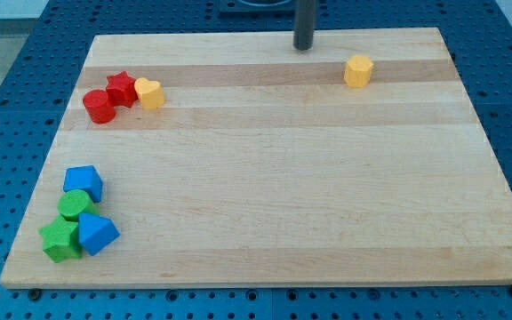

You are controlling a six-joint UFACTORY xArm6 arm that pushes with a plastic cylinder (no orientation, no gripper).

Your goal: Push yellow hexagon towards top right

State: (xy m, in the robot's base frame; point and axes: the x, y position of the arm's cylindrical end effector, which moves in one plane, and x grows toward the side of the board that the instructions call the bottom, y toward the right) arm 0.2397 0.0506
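Observation:
The yellow hexagon point(358, 71) sits on the wooden board point(274, 178) near the view's top right. My tip point(304, 46) rests near the board's top edge, to the left of the hexagon and slightly above it, a clear gap apart.
At the view's upper left a red cylinder point(99, 106), a red star point(121, 88) and a yellow heart point(149, 92) cluster together. At the lower left lie a blue block point(84, 183), a green cylinder point(76, 205), a green star point(60, 240) and a blue block point(97, 234).

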